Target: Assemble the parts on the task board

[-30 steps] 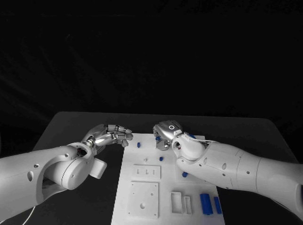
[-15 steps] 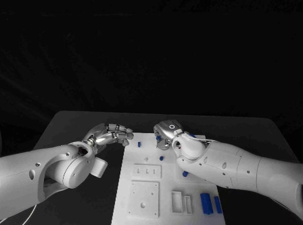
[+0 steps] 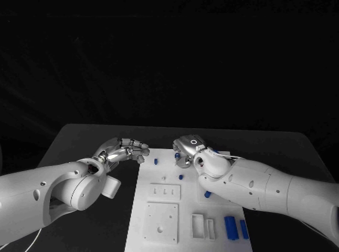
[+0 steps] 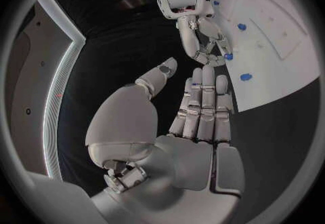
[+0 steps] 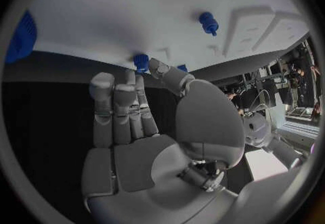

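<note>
Since a second earlier, almost nothing had moved: the left hand (image 3: 125,149) had stayed beside the task board (image 3: 186,207), and the right hand (image 3: 188,148) stayed where it was.

From the head view, the white task board lay in the middle of the black table (image 3: 86,137). The left hand hovered just beside the board's far left corner, fingers curled in, and I could not see anything between them. The right hand was bent down over the board's far edge, close to a small blue part (image 3: 155,161) standing there. Another blue part (image 3: 180,177) stood nearer the middle, and two longer blue parts (image 3: 230,227) lay side by side at the near right.

From the left wrist view, the left hand (image 4: 193,110) had its fingers straight and together, thumb apart, holding nothing. Beyond it the right hand (image 4: 203,39) reached down, fingertips at a blue part (image 4: 228,56) on the board's edge; whether it was gripping it I could not tell.

From the right wrist view, the right hand's (image 5: 132,110) fingertips met a blue part (image 5: 141,62) at the board's edge.
</note>
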Robot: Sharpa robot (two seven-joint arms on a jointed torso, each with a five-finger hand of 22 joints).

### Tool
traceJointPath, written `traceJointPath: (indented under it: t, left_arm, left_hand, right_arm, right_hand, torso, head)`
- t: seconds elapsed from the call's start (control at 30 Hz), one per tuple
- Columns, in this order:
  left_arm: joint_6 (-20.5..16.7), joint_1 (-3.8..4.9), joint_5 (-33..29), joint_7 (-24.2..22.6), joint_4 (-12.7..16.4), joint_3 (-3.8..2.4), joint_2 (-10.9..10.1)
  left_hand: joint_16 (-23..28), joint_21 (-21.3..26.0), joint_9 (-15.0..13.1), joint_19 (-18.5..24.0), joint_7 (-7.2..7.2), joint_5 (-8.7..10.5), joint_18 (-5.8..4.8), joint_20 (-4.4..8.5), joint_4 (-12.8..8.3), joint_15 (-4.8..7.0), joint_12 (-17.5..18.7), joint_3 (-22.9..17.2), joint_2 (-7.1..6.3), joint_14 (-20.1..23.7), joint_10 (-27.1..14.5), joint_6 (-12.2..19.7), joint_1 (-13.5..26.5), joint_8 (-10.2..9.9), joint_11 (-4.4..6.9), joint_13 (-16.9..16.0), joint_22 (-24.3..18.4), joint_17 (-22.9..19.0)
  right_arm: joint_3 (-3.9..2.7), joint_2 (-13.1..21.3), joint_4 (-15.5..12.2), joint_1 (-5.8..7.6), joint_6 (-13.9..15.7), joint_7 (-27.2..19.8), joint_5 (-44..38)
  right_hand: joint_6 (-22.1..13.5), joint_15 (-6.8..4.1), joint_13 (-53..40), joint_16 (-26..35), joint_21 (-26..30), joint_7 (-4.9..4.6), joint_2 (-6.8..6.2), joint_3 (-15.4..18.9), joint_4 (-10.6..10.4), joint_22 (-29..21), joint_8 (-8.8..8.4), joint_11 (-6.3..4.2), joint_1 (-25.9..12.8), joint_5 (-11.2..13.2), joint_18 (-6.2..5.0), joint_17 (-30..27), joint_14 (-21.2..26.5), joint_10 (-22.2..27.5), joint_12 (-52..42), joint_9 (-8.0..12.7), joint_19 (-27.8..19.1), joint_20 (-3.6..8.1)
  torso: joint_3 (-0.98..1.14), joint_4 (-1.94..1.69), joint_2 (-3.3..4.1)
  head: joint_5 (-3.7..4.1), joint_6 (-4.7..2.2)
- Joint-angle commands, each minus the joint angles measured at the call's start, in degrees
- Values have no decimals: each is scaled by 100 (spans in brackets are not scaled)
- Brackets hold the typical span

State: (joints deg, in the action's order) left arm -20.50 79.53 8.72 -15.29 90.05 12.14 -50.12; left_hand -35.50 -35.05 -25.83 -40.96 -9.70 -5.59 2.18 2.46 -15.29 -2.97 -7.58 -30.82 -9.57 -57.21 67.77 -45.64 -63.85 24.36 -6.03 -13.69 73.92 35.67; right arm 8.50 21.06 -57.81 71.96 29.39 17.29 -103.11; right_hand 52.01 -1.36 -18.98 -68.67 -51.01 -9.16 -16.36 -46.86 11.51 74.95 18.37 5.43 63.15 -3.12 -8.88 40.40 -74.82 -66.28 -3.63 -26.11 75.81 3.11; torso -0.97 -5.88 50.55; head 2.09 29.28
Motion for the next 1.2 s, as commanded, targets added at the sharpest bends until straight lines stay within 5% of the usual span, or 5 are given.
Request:
traceJointPath:
  t: [0.03,0.47,0.6,0.77,1.2]
  left_arm:
    - [-16,8,-30,-33,6,-5,11]
    - [-23,8,-31,-43,9,-5,-25]
    - [-30,12,-31,-50,9,-5,-60]
    - [-1,25,40,-53,-68,-5,-125]
    - [-1,25,66,-96,-268,-2,-96]
  left_hand:
    - [18,-23,-4,0,-18,21,-42,29,31,5,29,-11,-2,-41,19,12,36,-38,-24,-7,-8,-6]
    - [20,-23,-4,2,-19,20,-41,30,31,5,34,-15,-3,-39,17,15,31,-39,-25,-9,-10,-7]
    - [20,-23,-4,2,-19,20,-41,30,31,5,34,-17,-3,-39,18,15,29,-39,-25,-10,-10,-7]
    - [20,-24,-6,3,-16,18,-41,30,29,5,31,-22,-1,-40,28,6,20,-35,-21,-15,-11,-7]
    - [18,-31,-24,6,25,-3,-44,31,22,6,-40,-30,5,-46,180,-71,-1,2,51,-72,-18,-5]
  right_arm:
    - [1,0,3,-1,57,-113,159]
    - [-5,246,-383,57,274,-218,355]
    - [-107,511,-782,140,280,-272,500]
    - [-327,998,-1387,265,12,-236,650]
    - [-451,1978,-1651,441,-806,-531,1593]
  right_hand:
    - [-127,85,96,-20,48,-40,-70,124,20,58,-70,57,-64,22,-612,-14,21,207,16,35,-34,-36]
    - [-141,102,182,-39,72,-51,-71,161,4,48,-74,77,-93,10,-612,-33,34,245,-15,54,-30,-37]
    - [-128,93,197,-44,77,-48,-72,146,-16,46,-67,67,-89,7,-612,-42,35,204,-30,57,-26,-37]
    - [-130,12,167,-56,76,-50,-72,156,-49,55,-68,-18,-93,8,-612,-64,35,-73,-143,74,-16,-36]
    - [-149,-243,-306,-119,35,27,-72,457,-27,95,-71,-279,-125,10,-612,-84,26,-921,-632,102,-14,3]
  torso:
    - [1,5,4]
    - [8,11,5]
    - [13,28,4]
    - [32,97,5]
    - [120,265,-71]
  head:
    - [7,6]
    - [22,-56]
    - [31,-98]
    - [9,-166]
    - [-54,-197]
